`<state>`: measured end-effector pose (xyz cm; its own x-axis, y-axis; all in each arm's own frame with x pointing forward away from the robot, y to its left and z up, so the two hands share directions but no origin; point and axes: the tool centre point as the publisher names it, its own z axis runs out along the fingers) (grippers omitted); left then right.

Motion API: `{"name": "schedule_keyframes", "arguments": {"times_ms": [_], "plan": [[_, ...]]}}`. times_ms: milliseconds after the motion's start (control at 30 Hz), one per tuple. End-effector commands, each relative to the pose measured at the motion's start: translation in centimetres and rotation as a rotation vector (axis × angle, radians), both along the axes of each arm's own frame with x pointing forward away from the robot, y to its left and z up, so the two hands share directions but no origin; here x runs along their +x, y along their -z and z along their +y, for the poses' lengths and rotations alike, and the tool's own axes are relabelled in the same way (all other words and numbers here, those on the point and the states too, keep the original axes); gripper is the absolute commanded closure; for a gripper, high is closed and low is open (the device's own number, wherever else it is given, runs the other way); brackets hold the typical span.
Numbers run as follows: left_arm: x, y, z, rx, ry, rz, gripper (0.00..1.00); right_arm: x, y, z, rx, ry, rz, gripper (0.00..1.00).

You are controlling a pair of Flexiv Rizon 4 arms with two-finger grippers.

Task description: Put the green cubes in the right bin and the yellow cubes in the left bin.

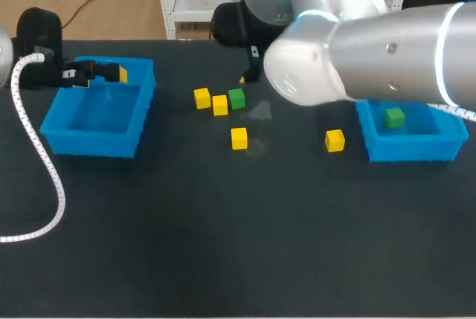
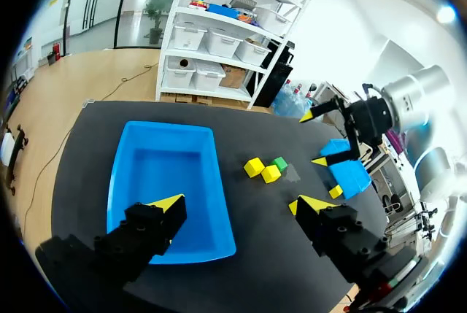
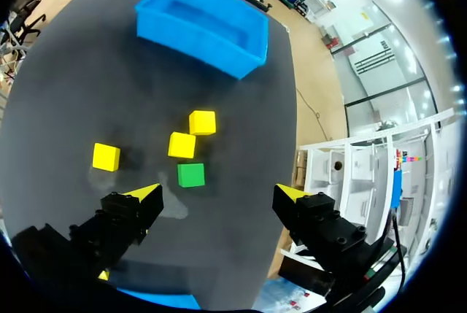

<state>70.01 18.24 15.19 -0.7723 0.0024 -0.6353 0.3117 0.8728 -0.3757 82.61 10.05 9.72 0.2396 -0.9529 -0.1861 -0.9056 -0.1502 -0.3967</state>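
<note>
Right jaws: spread wide, holding nothing. The right gripper hung over the table with the loose green cube just ahead of its fingers, untouched.
Left jaws: equally wide and empty. The left gripper was above the near end of the left bin.
Middle cluster: a first yellow cube and a second yellow cube sat side by side, the second just beside the loose green one.
Strays: a third yellow cube lay alone nearer the front; a fourth yellow cube lay just beside the right bin, outside it.
Done: one binned green cube sat in the right bin.
Left to do: the loose green cube and all four yellow cubes — the left bin showed nothing inside.
Progress: early, I judged; one of six cubes placed.
Writing: none legible on cubes or bins.
</note>
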Motion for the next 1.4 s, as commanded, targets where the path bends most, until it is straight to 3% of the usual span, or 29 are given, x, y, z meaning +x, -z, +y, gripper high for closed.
{"name": "schedule_keyframes", "arguments": {"times_ms": [33, 133, 233, 267, 533, 1133, 1400], "plan": [[0.0, 0.2, 0.2, -0.009, 0.006, -0.006, 0.0, 3.2, -0.6, 1.2, -0.054, -0.035, 0.211, 0.0], [0.0, 0.2, 0.2, -0.009, 0.006, -0.006, 0.0, 4.5, -0.1, 1.8, -0.088, -0.045, 0.321, 0.0], [0.0, 0.2, 0.2, -0.009, 0.006, -0.006, 0.0, 5.5, 0.9, 2.3, -0.121, -0.044, 0.371, 0.0], [0.0, 0.2, 0.2, -0.009, 0.006, -0.006, 0.0, 5.6, 1.2, 2.4, -0.133, -0.048, 0.419, 0.0], [0.0, 0.2, 0.2, -0.009, 0.006, -0.006, 0.0, 5.2, 3.0, 2.6, -0.187, -0.064, 0.536, 0.0], [0.0, 0.2, 0.2, -0.009, 0.006, -0.006, 0.0, 2.9, 6.8, 1.4, -0.207, -0.042, 0.586, 0.0], [0.0, 0.2, 0.2, -0.009, 0.006, -0.006, 0.0, 3.2, 9.2, 1.6, -0.241, -0.028, 0.622, 0.0]]}}
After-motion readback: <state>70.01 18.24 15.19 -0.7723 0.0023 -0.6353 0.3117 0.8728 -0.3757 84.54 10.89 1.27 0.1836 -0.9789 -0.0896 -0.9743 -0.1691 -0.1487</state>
